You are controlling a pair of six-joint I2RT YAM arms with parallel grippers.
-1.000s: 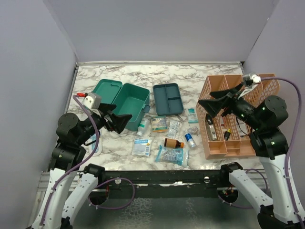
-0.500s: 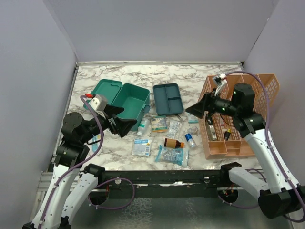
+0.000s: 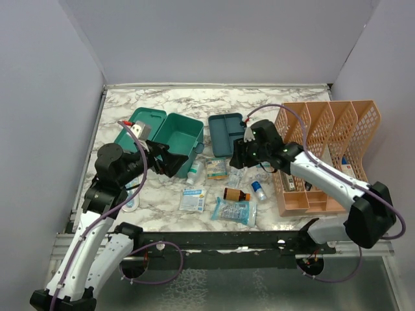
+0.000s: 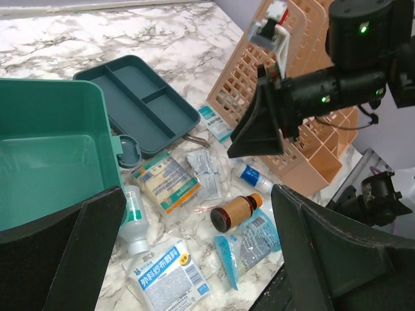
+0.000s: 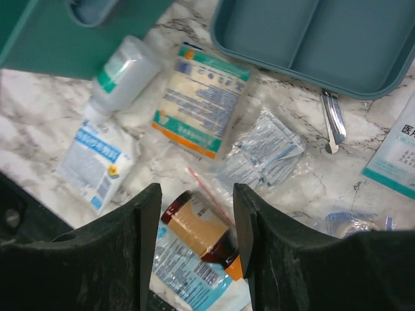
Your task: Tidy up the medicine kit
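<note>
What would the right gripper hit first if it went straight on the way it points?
Probably the brown bottle, lying between the right gripper's fingers in the wrist view; depth unclear.

I've got the teal-green plastic medicine kit box [image 3: 180, 133] at the rear left of the marbled surface [image 3: 279, 103], with its lid lying open to the left. Just right of it sits the matching divided insert tray [image 3: 228, 134], and far right is the orange mesh file rack [image 3: 324, 155]. In front of the box and tray there's a white plastic squeeze bottle [image 3: 194, 172], then a flat paper packet [image 3: 216, 168] and clear sachets [image 3: 238, 173] to its right. Nearer me are a blue-and-white pouch [image 3: 192, 199], a brown glass bottle [image 3: 237, 194] lying on its side and a clear plastic bag [image 3: 233, 210]. My right pincer [image 3: 238, 159] hangs over that cluster.
</note>
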